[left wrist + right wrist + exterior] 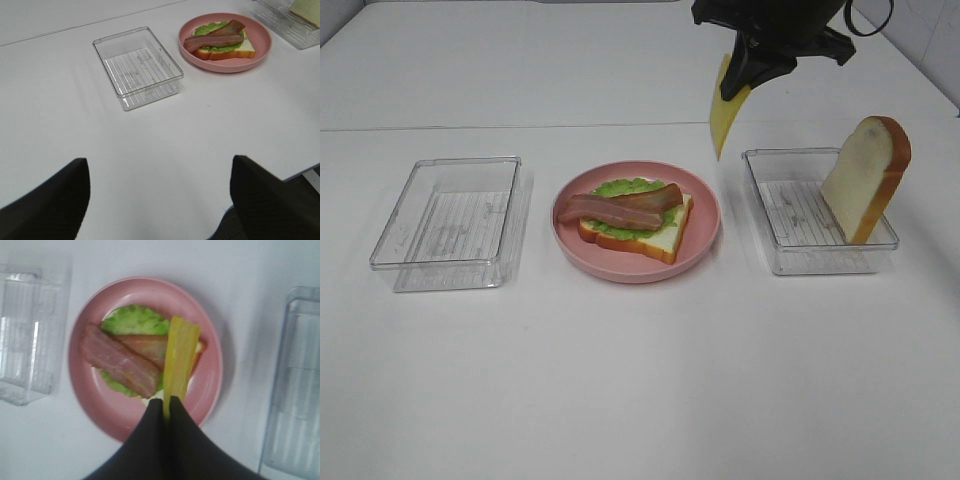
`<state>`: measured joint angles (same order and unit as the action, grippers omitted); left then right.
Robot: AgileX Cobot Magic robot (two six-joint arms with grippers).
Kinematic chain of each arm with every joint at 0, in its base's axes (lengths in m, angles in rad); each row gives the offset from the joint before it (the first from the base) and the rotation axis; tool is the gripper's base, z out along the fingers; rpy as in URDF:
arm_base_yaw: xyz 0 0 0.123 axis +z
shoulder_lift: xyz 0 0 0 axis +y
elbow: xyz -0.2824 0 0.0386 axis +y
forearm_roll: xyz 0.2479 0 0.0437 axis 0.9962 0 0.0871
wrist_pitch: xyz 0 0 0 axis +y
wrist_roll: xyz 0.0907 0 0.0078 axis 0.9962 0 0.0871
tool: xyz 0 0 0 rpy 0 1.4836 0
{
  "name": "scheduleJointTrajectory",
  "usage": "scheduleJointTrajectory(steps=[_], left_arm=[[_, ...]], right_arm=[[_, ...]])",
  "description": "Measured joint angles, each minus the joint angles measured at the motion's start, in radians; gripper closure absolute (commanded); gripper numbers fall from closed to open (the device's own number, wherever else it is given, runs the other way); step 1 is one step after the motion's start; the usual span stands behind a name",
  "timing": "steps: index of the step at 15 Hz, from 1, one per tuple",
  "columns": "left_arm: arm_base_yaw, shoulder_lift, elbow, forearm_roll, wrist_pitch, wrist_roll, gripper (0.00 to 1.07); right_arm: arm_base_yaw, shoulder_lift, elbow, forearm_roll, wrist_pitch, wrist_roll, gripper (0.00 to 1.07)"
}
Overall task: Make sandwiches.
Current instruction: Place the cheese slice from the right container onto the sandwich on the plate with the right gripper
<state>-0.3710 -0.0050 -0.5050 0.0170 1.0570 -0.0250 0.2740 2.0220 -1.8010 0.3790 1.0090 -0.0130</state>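
Closest to the lens, my right end effector (166,401) is pinching the top edge of the cheese slice (181,357), its two dark fingers clenched together on it. That thin yellow strip is hanging in the air above the plate (705,235), over the side nearer the right tray (820,265). Its long axis is running nearly straight up and down and its free end is pointing down at the plate, bowing slightly along its length.

On the plate a bread slice (660,240) is lying flat, with one corner pointing toward the counter's (640,400) near edge. Lettuce (620,187) is spreading over it. Two bacon strips (615,210) are lying on top, their long axes running across the plate from the left tray's (450,275) side toward the right tray's side, and the two are overlapping at a shallow angle.

Beside the plate, in the right tray, a second bread slice (865,180) is standing on end with its rounded top up. It is leaning a little away from the plate, and its crust edge is facing the near side.

My left end effector (160,161) is hovering released, jaws spread wide and gripping nothing, over bare counter well away from the plate, on the left tray's side.
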Motion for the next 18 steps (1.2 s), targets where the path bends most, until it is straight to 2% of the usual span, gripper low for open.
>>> scheduleJointTrajectory(steps=[1,3,7,12,16,18], left_arm=[[0.000,0.000,0.000,0.000,0.000,0.000,0.32],[0.000,0.000,0.000,0.000,0.000,0.000,0.32],[0.000,0.000,0.000,0.000,0.000,0.000,0.32],[0.000,0.000,0.000,0.000,0.000,0.000,0.32],[0.000,0.000,0.000,0.000,0.000,0.000,0.32],[0.000,0.000,0.000,0.000,0.000,0.000,0.32]], right_arm=[[0.038,0.000,0.031,0.106,-0.009,-0.061,1.07],[0.083,0.000,0.070,0.143,-0.051,-0.071,1.07],[0.191,0.003,0.153,0.198,-0.280,-0.071,1.07],[0.203,0.100,0.153,0.356,-0.355,-0.078,1.07],[0.202,0.182,0.158,0.360,-0.372,-0.092,1.07],[0.202,0.190,0.161,0.303,-0.387,-0.074,1.07]])
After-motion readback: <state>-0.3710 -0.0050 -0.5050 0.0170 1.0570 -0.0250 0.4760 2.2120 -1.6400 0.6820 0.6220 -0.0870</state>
